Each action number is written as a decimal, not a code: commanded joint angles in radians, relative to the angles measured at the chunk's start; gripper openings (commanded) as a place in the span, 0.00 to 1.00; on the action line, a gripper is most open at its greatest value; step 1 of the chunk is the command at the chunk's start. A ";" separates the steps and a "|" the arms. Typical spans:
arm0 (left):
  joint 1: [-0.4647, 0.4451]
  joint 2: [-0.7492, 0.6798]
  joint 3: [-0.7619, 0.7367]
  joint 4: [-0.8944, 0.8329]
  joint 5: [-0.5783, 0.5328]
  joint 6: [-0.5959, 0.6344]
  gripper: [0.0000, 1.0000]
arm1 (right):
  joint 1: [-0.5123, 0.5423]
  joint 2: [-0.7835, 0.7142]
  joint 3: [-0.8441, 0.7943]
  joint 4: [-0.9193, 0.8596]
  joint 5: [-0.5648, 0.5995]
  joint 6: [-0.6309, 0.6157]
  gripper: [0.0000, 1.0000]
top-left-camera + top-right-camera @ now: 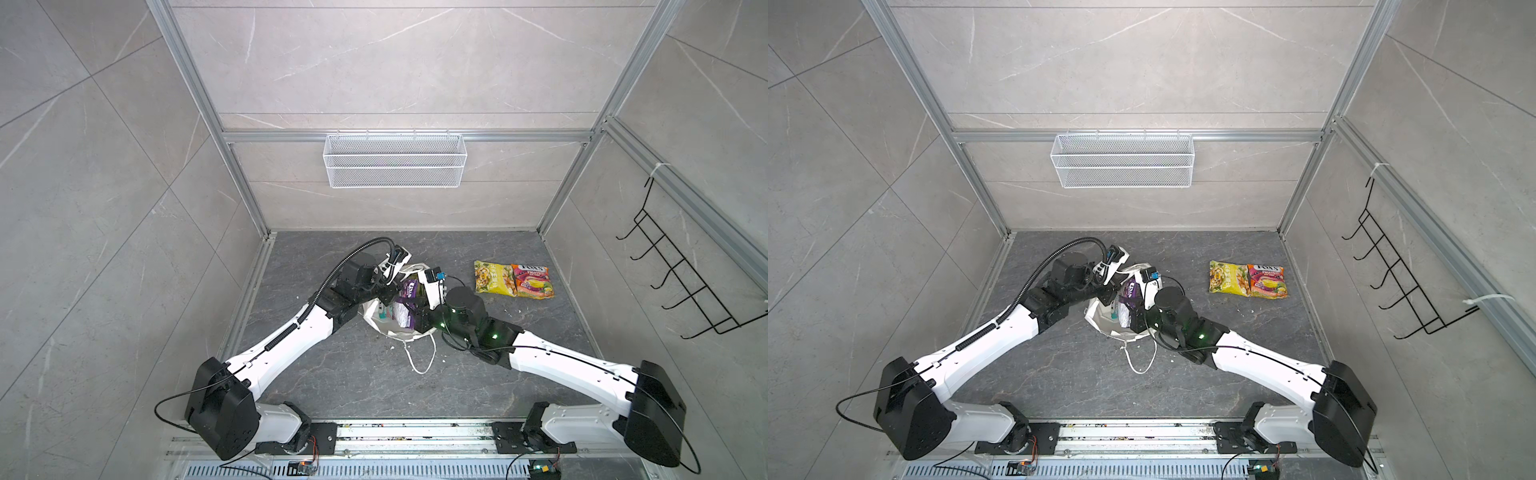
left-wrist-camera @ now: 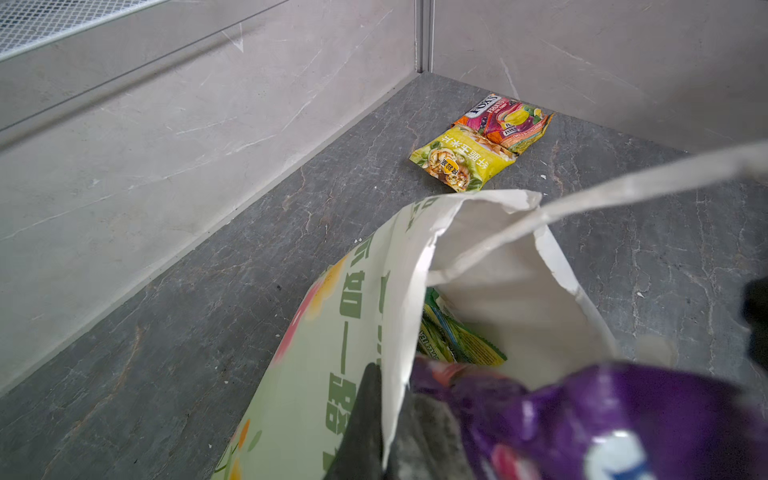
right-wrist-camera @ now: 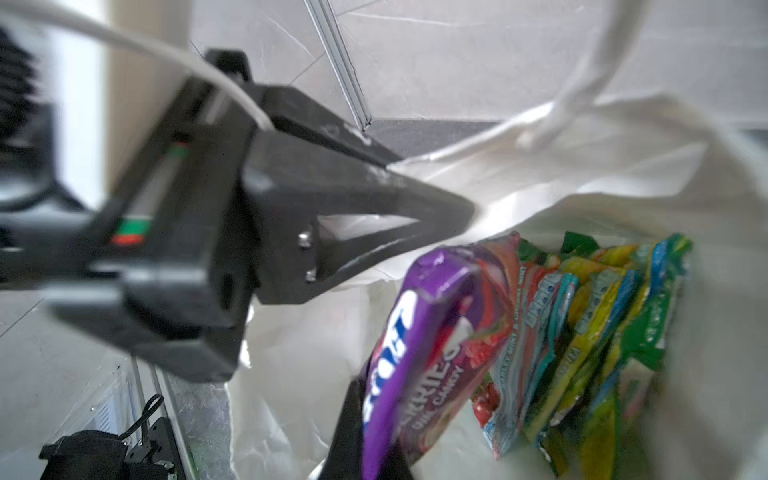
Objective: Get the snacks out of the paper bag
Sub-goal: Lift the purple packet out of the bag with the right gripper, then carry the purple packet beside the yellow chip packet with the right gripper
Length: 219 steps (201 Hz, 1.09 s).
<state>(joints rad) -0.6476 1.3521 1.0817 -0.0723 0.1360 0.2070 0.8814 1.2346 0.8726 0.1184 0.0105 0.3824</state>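
The white paper bag [image 1: 376,318] [image 1: 1100,320] stands open on the dark floor between both arms. My left gripper [image 1: 388,293] [image 2: 388,382] is shut on the bag's printed wall [image 2: 332,332] at the rim. Over the bag's mouth, my right gripper [image 1: 417,316] [image 3: 374,415] is shut on a purple packet [image 3: 415,353] [image 2: 602,415]. A teal-red packet [image 3: 536,332] and green-yellow packets [image 3: 623,332] [image 2: 453,336] lie inside the bag. Outside it, to the right, a yellow-green packet [image 1: 494,277] [image 2: 461,160] and a red-pink packet [image 1: 533,281] [image 2: 505,118] lie side by side.
A white wire mesh basket [image 1: 395,160] hangs on the back wall. A black hook rack [image 1: 681,274] is fixed to the right wall. One cord handle [image 1: 424,357] of the bag trails on the floor toward the front. Walls close the floor on three sides.
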 commanded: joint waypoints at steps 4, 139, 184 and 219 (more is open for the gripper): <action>0.001 -0.045 -0.002 0.049 -0.064 -0.027 0.00 | 0.004 -0.105 0.055 -0.089 -0.007 -0.102 0.02; 0.002 -0.042 -0.035 0.120 -0.098 0.000 0.00 | 0.002 -0.543 0.032 -0.322 0.411 -0.295 0.00; 0.002 -0.035 -0.036 0.129 -0.096 0.001 0.00 | -0.085 -0.320 0.181 -0.451 0.472 -0.265 0.00; 0.001 -0.033 -0.015 0.101 -0.078 0.001 0.00 | -0.303 -0.129 0.293 -0.491 0.234 -0.142 0.00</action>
<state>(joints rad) -0.6476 1.3304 1.0462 -0.0017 0.0525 0.2047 0.6781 1.0332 1.0977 -0.3428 0.3645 0.1623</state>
